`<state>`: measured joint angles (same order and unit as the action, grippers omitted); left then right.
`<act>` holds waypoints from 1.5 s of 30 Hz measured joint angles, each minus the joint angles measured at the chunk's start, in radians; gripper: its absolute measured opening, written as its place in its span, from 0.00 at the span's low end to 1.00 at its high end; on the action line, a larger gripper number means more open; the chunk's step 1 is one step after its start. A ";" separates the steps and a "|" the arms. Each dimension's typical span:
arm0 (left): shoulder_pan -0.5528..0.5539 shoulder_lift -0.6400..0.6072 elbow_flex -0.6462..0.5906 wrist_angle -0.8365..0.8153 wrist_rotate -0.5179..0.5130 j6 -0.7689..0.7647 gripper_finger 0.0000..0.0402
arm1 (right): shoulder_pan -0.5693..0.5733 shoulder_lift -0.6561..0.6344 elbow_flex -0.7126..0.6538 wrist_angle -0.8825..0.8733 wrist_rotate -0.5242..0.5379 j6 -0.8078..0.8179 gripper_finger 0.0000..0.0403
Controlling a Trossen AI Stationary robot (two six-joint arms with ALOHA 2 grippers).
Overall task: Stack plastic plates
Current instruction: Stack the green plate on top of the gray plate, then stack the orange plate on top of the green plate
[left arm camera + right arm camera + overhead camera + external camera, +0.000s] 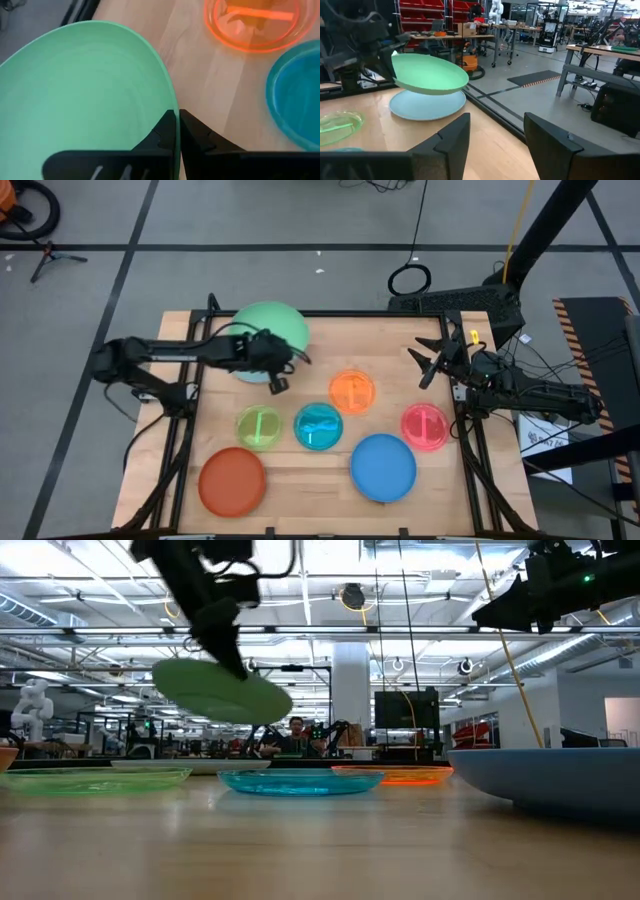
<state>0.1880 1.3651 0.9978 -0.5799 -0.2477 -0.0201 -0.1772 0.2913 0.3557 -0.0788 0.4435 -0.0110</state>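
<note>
Above the light blue plate (427,106), the green plate (270,326) is held by its rim in the clenched left hand (276,376), while the right hand (437,360) is kept released at the tabletop's (310,470) far right.

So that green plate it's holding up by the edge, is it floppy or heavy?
Probably neither. The left gripper pinches only the green plate's rim, yet it stays flat in the air, so it looks stiff and light. It hangs tilted above the light blue plate, so the thin rim might slip.
</note>
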 joint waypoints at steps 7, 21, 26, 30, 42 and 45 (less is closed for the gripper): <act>0.066 -0.072 -0.253 0.197 -0.034 0.004 0.03 | 0.000 0.004 0.000 0.000 -0.001 0.068 0.44; 0.087 -0.067 -0.348 0.302 -0.034 -0.042 0.08 | 0.000 0.142 0.000 -0.005 -0.064 0.293 0.44; 0.087 -0.067 -0.348 0.302 -0.034 -0.038 0.09 | 0.002 0.196 0.000 -0.001 -0.137 0.391 0.44; 0.087 -0.067 -0.348 0.302 -0.034 -0.051 0.10 | 0.002 0.234 0.000 -0.001 -0.188 0.487 0.44; 0.086 -0.067 -0.348 0.302 -0.016 -0.046 0.10 | 0.005 0.332 0.000 0.001 -0.291 0.679 0.44; 0.086 -0.067 -0.348 0.301 -0.015 -0.046 0.10 | 0.010 0.343 0.000 0.006 -0.291 0.700 0.44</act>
<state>0.2741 1.2984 0.6502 -0.2787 -0.2626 -0.0666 -0.1672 0.6345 0.3557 -0.0723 0.1520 0.6894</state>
